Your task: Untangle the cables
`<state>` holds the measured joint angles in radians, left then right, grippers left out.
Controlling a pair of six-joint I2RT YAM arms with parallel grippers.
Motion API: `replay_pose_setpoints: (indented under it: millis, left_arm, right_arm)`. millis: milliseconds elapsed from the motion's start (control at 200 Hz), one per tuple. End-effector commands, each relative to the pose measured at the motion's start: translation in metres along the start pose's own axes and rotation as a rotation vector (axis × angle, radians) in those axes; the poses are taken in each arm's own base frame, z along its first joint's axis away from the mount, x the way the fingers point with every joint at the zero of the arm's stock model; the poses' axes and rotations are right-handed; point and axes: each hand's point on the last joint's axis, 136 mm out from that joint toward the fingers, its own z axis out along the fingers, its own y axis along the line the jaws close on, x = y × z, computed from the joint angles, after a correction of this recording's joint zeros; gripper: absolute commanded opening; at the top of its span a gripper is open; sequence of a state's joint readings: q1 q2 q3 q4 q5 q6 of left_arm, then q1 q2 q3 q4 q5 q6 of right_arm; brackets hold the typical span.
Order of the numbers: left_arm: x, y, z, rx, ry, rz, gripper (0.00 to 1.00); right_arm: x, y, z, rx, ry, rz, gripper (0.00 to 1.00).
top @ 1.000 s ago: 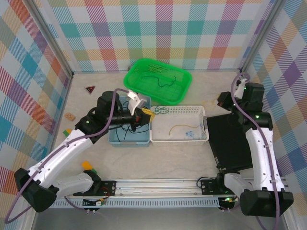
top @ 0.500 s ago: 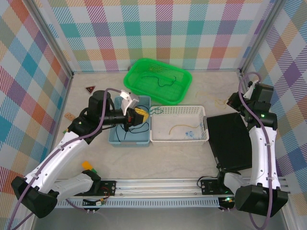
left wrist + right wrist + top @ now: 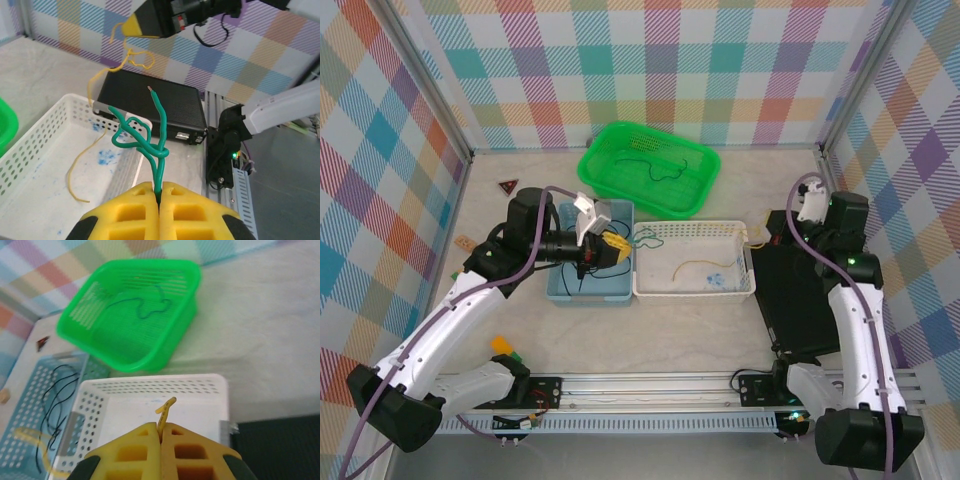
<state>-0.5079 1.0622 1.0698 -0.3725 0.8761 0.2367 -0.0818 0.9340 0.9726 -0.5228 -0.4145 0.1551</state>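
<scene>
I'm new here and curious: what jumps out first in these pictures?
A green cable, twisted in a knot, pokes out of the left arm's jaws, shut tight, beside the white basket. The right arm's jaws pinch a thin yellow cable, and a big green basket sits behind.

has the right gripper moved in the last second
Yes. The right gripper has shifted left and nearer, toward the white basket and its right rim.

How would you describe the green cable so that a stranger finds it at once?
Find the blue basket, left of the white basket. Above its right edge, the left gripper, its yellow jaws shut, pinches a green cable. Unlike the thin tan-yellow cable, it is knotted and green.
</scene>
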Motion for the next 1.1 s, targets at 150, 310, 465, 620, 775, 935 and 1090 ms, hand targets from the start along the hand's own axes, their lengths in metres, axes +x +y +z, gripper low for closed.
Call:
replay_pose_setpoints:
  millis: [150,310,465,620,775,935,1090]
  left_arm:
    - [-0.008,-0.011,0.005,0.122,0.005,0.059,0.00]
    - [-0.012,-0.013,0.009,0.151,-0.015,0.048,0.00]
    - [-0.011,-0.013,0.011,0.148,-0.021,0.046,0.00]
    - [-0.009,-0.010,0.012,0.145,-0.014,0.037,0.00]
    - [-0.010,-0.010,0.011,0.136,-0.009,0.035,0.00]
    - [-0.007,-0.010,0.010,0.123,-0.004,0.032,0.00]
    - [-0.006,-0.009,0.010,0.113,-0.002,0.033,0.00]
  right_arm:
    - [0.002,-0.008,0.008,0.084,0.028,-0.056,0.00]
    - [0.024,-0.066,-0.003,0.394,0.080,0.123,0.00]
    - [0.057,-0.121,-0.025,0.675,0.131,0.358,0.00]
    - [0.083,-0.157,-0.027,0.792,0.160,0.501,0.00]
    - [0.096,-0.181,-0.021,0.872,0.142,0.565,0.00]
    - [0.102,-0.191,-0.013,0.878,0.144,0.620,0.23]
    - [0.103,-0.190,-0.013,0.865,0.182,0.619,0.56]
